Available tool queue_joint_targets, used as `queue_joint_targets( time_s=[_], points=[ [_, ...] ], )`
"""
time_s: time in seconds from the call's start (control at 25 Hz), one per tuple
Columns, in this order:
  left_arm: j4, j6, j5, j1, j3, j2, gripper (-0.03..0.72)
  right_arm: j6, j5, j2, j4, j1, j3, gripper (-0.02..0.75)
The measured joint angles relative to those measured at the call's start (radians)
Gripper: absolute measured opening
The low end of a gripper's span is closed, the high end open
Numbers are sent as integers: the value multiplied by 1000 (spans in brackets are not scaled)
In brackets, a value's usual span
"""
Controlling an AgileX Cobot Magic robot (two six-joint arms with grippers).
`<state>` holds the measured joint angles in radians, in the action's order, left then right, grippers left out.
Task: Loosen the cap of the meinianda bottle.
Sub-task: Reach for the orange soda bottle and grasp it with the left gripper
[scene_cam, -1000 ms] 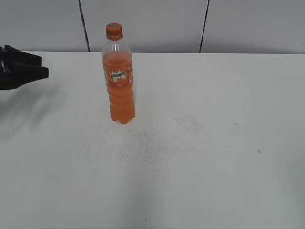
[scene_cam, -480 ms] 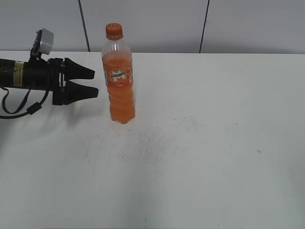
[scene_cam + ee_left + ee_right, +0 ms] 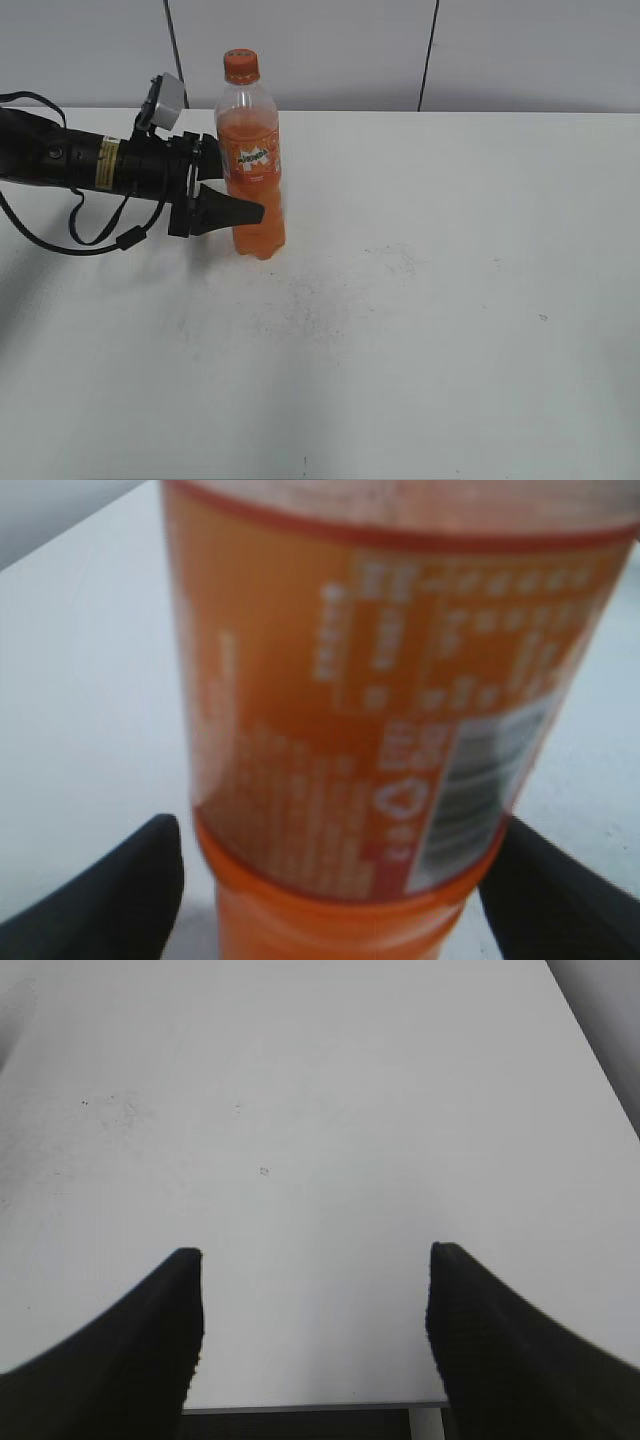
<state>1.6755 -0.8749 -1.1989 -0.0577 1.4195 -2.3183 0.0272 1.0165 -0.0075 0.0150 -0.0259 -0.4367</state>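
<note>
Two jaws of left gripper spread around meinianda bottle waist; cap untouched. Next: pinch body. Right gripper spread, idle.

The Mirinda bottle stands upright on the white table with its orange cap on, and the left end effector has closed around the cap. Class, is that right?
Not quite. The left end effector straddles the labelled body of the Mirinda bottle, not the cap, which is untouched; the exterior view shows this. The bottle does stand upright on the white table, cap on.
</note>
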Motion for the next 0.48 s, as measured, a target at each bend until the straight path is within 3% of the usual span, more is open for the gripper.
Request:
queue_joint_targets(
  time_s=[0.24, 0.48],
  points=[
    [-17, 0, 35, -15, 0, -1, 540, 0, 0, 0, 0, 0, 0, 522],
    [-16, 0, 38, -20, 0, -1, 400, -19, 10, 4, 1, 0, -12, 480]
  ],
)
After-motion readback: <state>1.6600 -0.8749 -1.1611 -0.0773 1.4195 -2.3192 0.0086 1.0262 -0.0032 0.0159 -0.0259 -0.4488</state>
